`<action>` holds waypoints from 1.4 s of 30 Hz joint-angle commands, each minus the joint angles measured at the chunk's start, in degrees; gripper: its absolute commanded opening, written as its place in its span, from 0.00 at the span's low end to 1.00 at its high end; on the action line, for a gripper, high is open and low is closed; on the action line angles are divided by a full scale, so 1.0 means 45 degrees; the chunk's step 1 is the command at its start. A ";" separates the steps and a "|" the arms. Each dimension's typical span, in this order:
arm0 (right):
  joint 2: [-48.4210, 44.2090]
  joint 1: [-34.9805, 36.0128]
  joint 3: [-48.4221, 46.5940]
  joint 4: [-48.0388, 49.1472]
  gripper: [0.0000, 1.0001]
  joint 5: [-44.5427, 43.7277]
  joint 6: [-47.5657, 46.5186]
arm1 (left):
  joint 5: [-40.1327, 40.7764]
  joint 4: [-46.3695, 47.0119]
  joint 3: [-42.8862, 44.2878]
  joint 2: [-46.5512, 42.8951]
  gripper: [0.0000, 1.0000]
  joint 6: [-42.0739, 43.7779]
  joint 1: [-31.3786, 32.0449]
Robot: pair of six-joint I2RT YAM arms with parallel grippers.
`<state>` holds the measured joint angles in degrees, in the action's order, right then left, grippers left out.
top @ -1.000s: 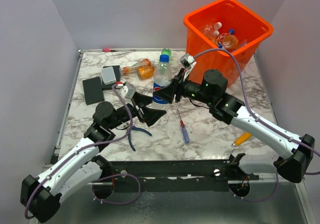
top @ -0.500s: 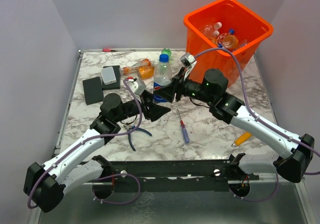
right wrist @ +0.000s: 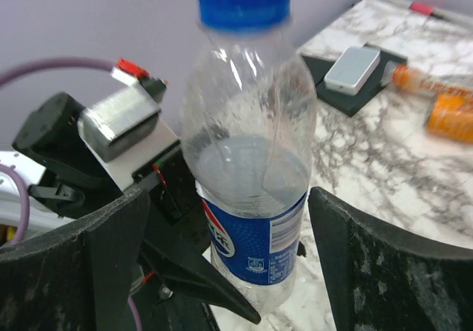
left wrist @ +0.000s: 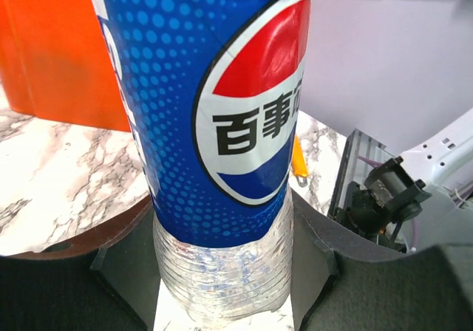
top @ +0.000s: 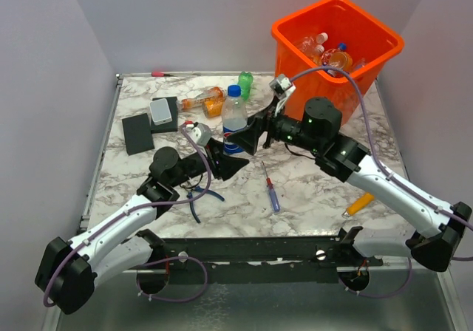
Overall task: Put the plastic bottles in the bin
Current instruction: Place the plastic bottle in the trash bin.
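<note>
Bottle (top: 233,120) upright in the air, flanked by both sets of fingers. On its clear lower part, below the blue label, the left fingers (left wrist: 384,294) look closed in, one each side (how firmly I cannot tell). Around its body the right fingers (right wrist: 384,272) stand wide, a gap either side, holding nothing. Risks, as I judge them: a low grip on a tall, thin-walled bottle could let it tip or squirm out when moved. The right fingers, so near, could clip it. The bin (top: 292,50) lies beyond them, inviting a collision.
</note>
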<state>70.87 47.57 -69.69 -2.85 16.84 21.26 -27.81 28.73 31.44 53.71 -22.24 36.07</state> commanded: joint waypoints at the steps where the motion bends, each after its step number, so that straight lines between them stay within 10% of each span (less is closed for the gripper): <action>1: -0.1044 0.0068 -0.1699 -0.1659 0.92 -0.1448 -0.1353 | 0.1118 0.1210 -0.0788 -0.0703 0.23 0.0249 -0.0038; 10: -0.0645 0.0060 -0.3318 -0.1693 0.90 -0.4293 -0.1854 | 0.2649 0.1471 -0.1576 -0.1166 0.15 0.0787 0.0117; 22: 0.3175 0.0059 -0.6963 -0.2282 0.87 -0.1967 -0.1318 | 0.2558 0.1470 -0.1696 -0.1369 0.15 0.0871 0.0319; 35: 0.3312 0.0069 -0.6274 -0.2614 0.84 -0.0722 -0.1328 | 0.2574 0.1447 -0.1626 -0.1175 0.13 0.0840 0.0420; 42: 0.4046 0.0056 -0.7187 -0.3537 0.55 -0.1267 -0.1500 | 0.2648 0.1447 -0.1655 -0.1194 0.13 0.0890 0.0438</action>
<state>86.76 47.57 -99.26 -15.22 11.49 15.38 -16.84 33.34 24.18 48.40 -19.05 37.65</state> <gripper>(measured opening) 0.573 0.576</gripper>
